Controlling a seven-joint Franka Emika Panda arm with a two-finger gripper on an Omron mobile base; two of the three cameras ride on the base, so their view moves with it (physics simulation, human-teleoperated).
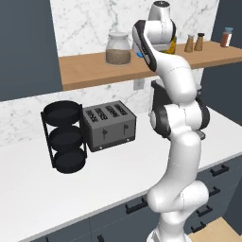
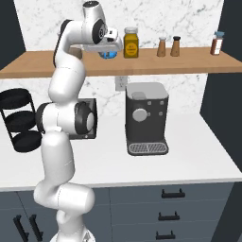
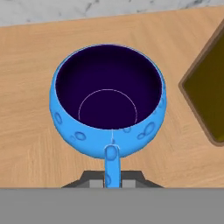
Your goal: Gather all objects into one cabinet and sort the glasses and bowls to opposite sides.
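Observation:
A small bright-blue cup [image 3: 109,96] with a dark inside, one of the glasses, stands on the light wooden shelf [image 3: 35,144]. Its thin handle points toward the hand. My gripper [image 3: 112,179] is shut on that handle. From the right base view the cup [image 2: 108,54] sits under the hand, at the gripper [image 2: 108,49], left of the amber jar. In the left base view a sliver of the cup [image 1: 140,54] peeks out beside the arm. A dark slate-blue cabinet [image 1: 26,47] flanks the shelf's left end. The bowls are out of view.
On the shelf stand a lidded glass jar [image 1: 117,48], an amber jar [image 2: 131,42] close to the cup's right, and spice bottles [image 2: 168,46]. On the counter below are a toaster [image 1: 109,125], a black three-tier rack [image 1: 64,137] and a coffee machine [image 2: 146,118].

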